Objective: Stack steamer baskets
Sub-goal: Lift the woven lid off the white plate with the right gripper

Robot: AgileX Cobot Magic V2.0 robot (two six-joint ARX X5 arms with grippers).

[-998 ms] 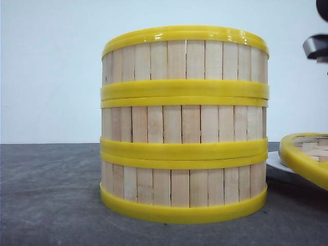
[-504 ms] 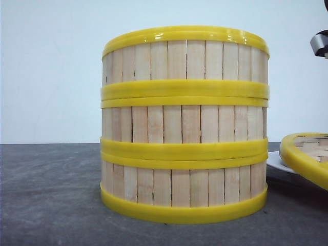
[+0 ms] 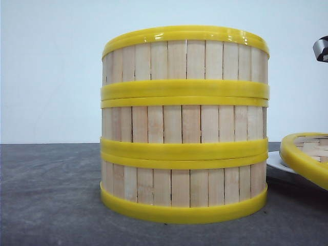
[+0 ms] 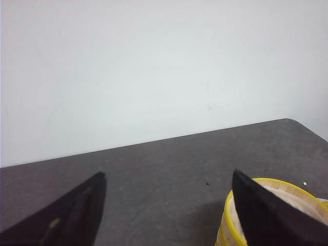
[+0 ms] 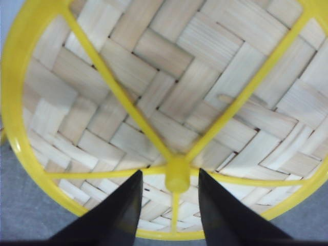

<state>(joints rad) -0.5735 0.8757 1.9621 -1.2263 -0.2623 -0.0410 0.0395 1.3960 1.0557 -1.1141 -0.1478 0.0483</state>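
Three steamer baskets stand stacked in one column at the middle of the dark table in the front view, their yellow rims meeting evenly all the way up, so the stacking itself looks done. Just to the right of the stack, a flat woven lid leans tilted on a white plate.

Your right gripper hangs directly over that lid, its jaws parted a little and empty, the fingers flanking the small yellow knob where the lid's spokes meet. If you mean to cap the stack, judge the knob as your hold: centre it between the fingers before closing, lift straight, and keep the lid level so it seats on the top rim without nudging the column.

Your left gripper is spread wide and holds nothing, poised above the table with the stack's top rim showing behind one finger. Keep it clear of the stack.

No brand, label or writing can be read anywhere
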